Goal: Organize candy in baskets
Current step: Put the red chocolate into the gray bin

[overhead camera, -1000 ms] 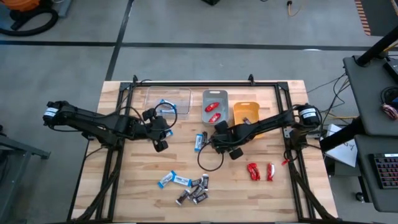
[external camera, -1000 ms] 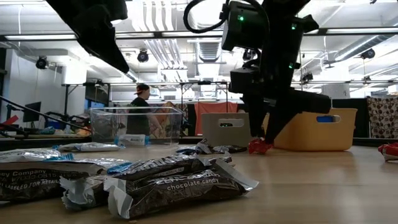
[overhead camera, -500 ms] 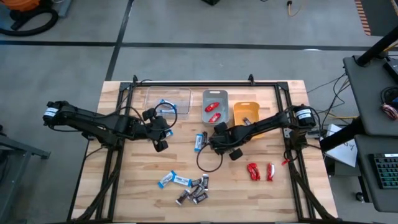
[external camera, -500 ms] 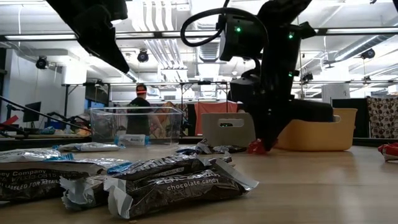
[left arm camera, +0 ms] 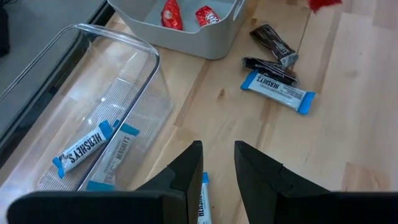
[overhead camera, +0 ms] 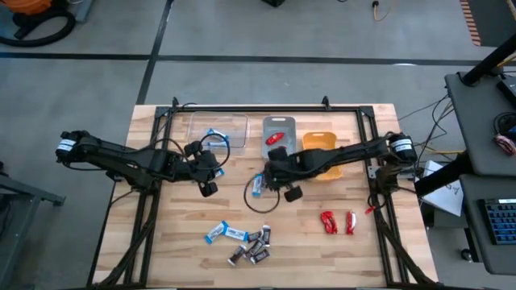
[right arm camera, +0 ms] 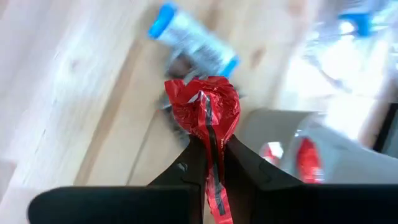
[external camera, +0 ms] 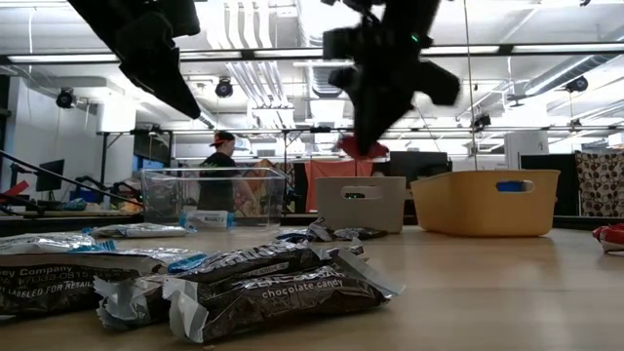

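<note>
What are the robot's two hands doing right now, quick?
Left end effector: empty, fingers slightly apart, beside the clear basket.
Right end effector: shut on a red candy, lifted above the table.

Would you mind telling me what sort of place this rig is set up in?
Probably a robotics lab or workshop: open ceiling with strip lights, bare concrete floor, and a desk with a keyboard beside the wooden table.

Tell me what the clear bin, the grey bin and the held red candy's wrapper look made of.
Clear bin: glossy see-through plastic; bars show through. Grey bin: matte opaque plastic, probably; smooth moulded walls. Red candy in right gripper: crinkled shiny foil or film.
</note>
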